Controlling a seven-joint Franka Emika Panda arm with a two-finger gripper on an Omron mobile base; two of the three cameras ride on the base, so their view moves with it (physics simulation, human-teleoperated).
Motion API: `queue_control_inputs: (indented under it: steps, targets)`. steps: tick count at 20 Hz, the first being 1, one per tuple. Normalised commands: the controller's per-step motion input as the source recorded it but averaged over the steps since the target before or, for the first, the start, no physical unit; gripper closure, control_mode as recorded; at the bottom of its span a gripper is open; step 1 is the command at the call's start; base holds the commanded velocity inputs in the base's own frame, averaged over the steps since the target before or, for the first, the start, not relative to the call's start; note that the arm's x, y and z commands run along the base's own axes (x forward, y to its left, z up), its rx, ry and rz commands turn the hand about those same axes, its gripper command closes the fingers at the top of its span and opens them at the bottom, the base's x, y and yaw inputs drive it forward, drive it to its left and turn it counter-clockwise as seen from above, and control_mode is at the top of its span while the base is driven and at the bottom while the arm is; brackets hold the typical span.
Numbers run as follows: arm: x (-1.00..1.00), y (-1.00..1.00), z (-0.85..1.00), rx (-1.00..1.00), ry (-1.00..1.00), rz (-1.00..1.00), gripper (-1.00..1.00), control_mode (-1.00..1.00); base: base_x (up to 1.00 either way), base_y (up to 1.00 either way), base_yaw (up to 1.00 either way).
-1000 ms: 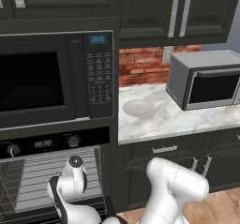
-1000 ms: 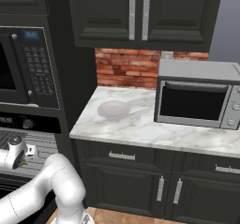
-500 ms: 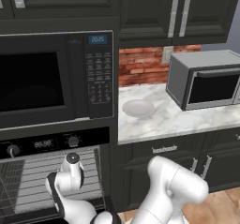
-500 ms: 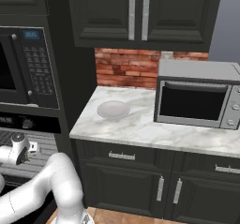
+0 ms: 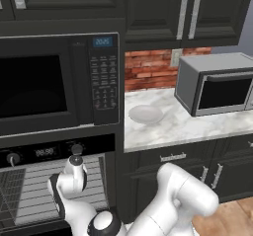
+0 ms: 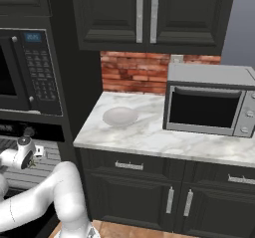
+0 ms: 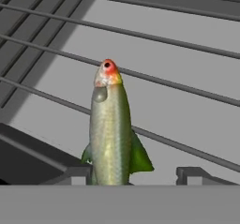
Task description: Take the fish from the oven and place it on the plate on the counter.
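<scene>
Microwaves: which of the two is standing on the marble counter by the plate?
The grey box microwave, freestanding on the counter right of the plate. The black keypad microwave is built into the dark cabinetry above the oven.

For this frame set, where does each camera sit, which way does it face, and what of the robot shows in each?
Left base view: behind the arm to its left, facing the oven and counter; white arm rises at lower right.
Right base view: behind to its right, facing the counter, plate and grey microwave; arm at lower left.
Hand view: on the hand, looking along the pincer at the fish on the oven's wire rack; fingertips at bottom.
Shared: both base views show plate, counter, microwave.
</scene>
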Motion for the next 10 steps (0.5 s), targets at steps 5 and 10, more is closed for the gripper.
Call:
queue_control_inputs:
  steps: [5,10]
  targets:
    - [-0.69,0.21,-1.00,0.01,0.00,0.06,1.00,-1.00,0.00,0.00,0.00]
    - [-1.00,0.51,-1.00,0.00,0.00,0.12,1.00,-1.00,0.00,0.00,0.00]
